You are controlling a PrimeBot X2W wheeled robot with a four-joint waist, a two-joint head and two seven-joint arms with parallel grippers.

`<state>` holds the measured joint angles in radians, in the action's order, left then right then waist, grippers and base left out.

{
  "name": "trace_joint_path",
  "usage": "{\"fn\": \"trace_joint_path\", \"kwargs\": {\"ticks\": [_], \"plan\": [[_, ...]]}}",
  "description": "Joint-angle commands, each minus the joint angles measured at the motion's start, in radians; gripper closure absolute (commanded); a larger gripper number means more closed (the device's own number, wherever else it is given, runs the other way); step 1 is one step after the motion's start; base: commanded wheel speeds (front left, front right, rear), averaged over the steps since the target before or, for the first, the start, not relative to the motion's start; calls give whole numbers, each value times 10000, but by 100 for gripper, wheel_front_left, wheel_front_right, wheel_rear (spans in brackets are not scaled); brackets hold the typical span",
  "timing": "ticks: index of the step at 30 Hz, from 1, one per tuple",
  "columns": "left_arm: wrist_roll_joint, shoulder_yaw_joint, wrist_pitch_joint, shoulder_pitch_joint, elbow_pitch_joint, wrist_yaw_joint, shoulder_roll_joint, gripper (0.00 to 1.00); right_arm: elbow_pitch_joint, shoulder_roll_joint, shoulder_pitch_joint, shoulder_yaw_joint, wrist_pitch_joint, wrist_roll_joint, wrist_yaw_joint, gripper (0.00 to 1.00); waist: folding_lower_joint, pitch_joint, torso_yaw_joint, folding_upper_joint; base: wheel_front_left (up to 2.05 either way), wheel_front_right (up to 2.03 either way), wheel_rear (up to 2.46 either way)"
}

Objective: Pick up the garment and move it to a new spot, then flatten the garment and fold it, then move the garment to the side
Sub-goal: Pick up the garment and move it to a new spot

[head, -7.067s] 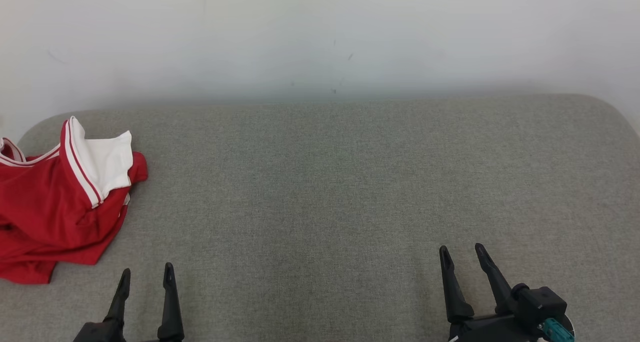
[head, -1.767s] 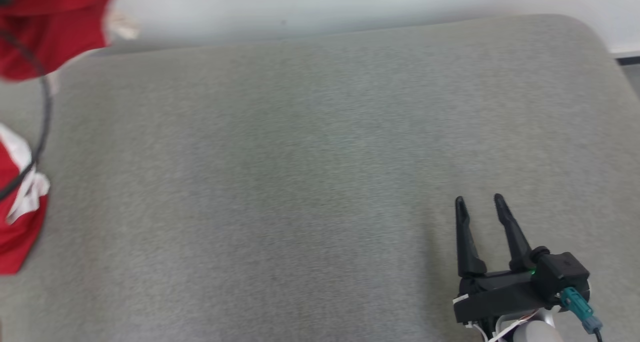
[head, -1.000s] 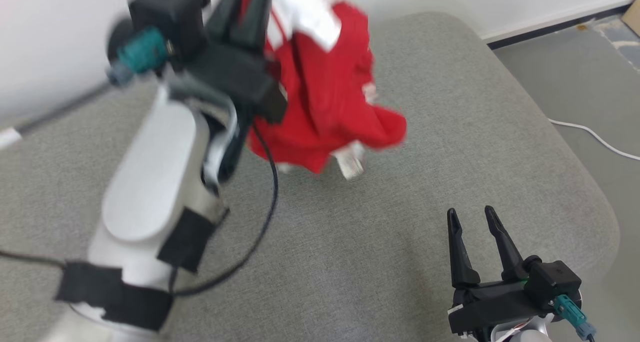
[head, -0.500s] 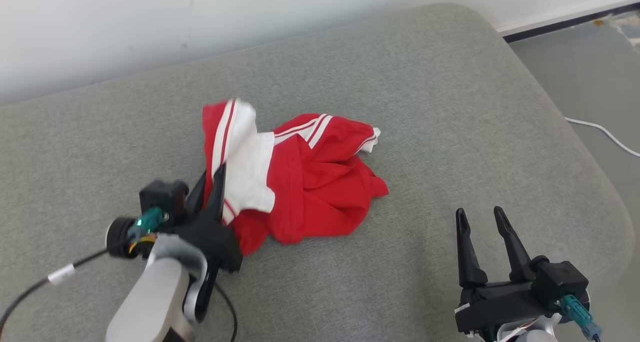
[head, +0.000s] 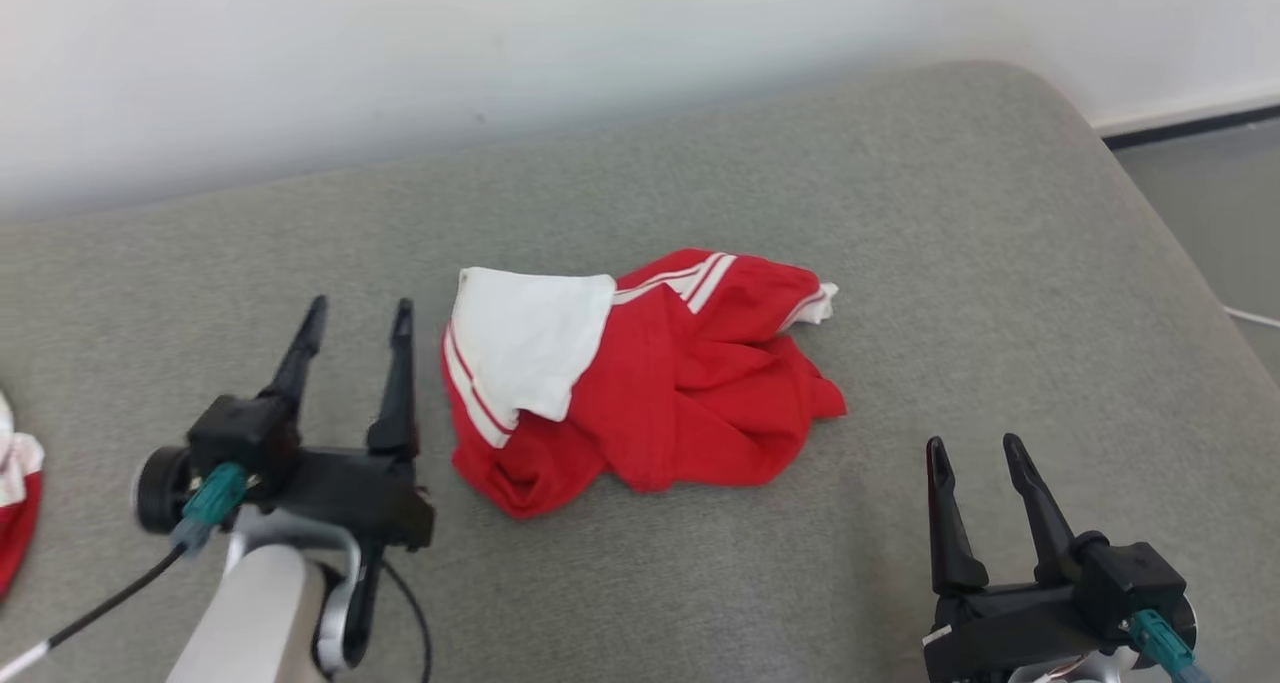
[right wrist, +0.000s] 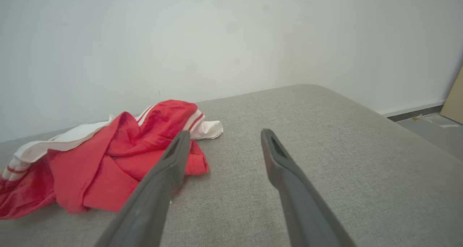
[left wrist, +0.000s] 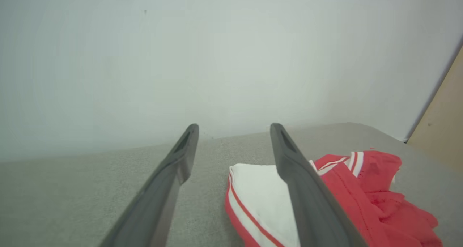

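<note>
**Garment down, flattening not begun**

The red-and-white garment point(head: 640, 383) lies crumpled in the middle of the grey cushion point(head: 950, 223), so the move looks done. The left gripper point(head: 360, 305), just beside it, and the right gripper point(head: 975, 443), nearby, both gape wide, holding nothing. Flattening, folding and setting aside are left.

My left gripper point(head: 360, 308) stands spread wide, holding nothing — my right gripper point(head: 975, 445), low at my side, is spread and empty too
</note>
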<state>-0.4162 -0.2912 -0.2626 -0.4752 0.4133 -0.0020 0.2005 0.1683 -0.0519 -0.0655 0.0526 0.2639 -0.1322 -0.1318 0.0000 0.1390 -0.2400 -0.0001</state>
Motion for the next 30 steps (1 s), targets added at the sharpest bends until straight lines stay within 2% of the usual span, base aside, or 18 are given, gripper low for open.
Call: {"fn": "trace_joint_path", "kwargs": {"ticks": [1,5,11,20,30], "plan": [[109,99,-26,356,-211,65,89,0,-28,29,99,-10,10,30,21,0,0,-378,441,1,0,0,0],[721,792,-30,1322,-1726,367,571,0,-48,26,297,26,8,150,21,0,0,-636,996,1,0,0,0],[1061,1653,-32,2537,-2862,271,750,0,-46,28,394,-7,8,266,21,0,0,-819,1547,1,0,0,0],[1553,2811,-33,4389,-3440,-175,338,0,94,26,558,-54,10,364,21,0,0,-1110,1880,1,0,0,0],[2413,3349,-32,5723,-3421,-595,-504,0,230,26,763,-22,10,503,21,0,0,-1256,1961,1,0,0,0]]}}
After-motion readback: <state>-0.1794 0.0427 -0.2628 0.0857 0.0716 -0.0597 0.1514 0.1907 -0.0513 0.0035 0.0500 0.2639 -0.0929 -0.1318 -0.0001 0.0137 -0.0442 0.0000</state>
